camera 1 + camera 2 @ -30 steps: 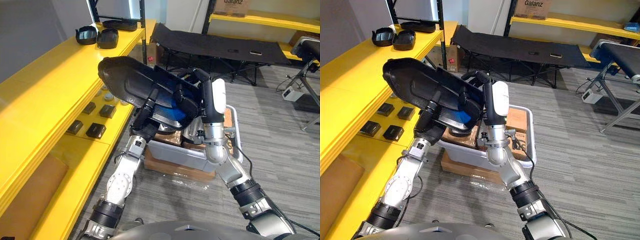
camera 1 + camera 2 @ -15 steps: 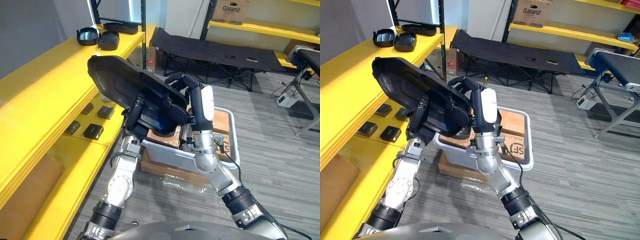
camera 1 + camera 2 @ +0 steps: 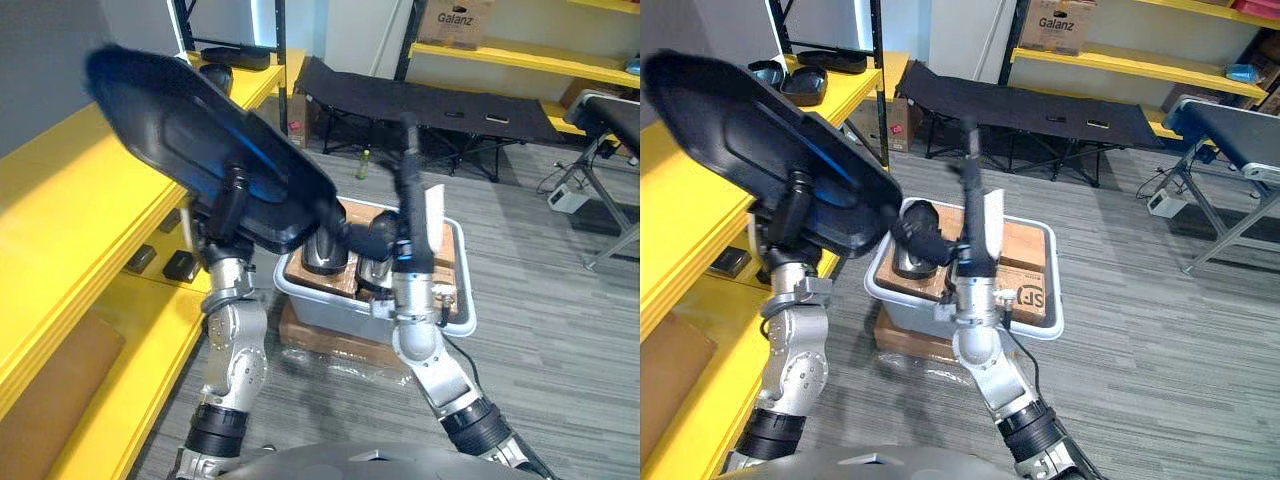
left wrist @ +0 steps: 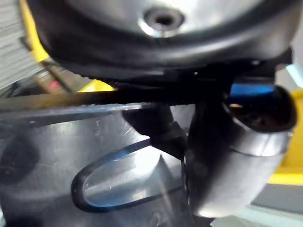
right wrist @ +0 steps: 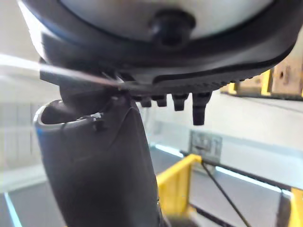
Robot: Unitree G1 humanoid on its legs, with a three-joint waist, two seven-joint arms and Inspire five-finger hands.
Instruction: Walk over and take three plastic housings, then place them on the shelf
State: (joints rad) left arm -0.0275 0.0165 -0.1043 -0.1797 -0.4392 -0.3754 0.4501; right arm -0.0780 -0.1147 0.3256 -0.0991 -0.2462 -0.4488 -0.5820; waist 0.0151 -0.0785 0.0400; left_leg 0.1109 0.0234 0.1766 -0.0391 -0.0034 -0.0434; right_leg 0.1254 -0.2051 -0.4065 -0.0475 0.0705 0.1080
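My left hand [image 3: 226, 214] is shut on the lower edge of a large black plastic housing [image 3: 190, 140] and holds it tilted, high beside the yellow shelf [image 3: 50, 200]. In the left wrist view my thumb [image 4: 236, 156] presses on the housing's glossy surface [image 4: 71, 156]. My right hand [image 3: 412, 205] stands open over the grey bin [image 3: 372, 322], fingers straight up, apart from the housing and holding nothing. Its thumb [image 5: 94, 175] also holds nothing in the right wrist view. More black housings [image 3: 805, 80] lie at the shelf's far end.
The grey bin sits on a flat cardboard box on the floor and holds cartons and dark shell-shaped housings [image 3: 322, 252]. Small black parts [image 3: 180, 266] lie on the lower shelf board. A black folding cot [image 3: 440, 100] and more yellow shelving stand behind.
My left hand has swung the housing up and left toward the shelf. The right hand has let go of it and straightened its fingers. The view has shifted too.
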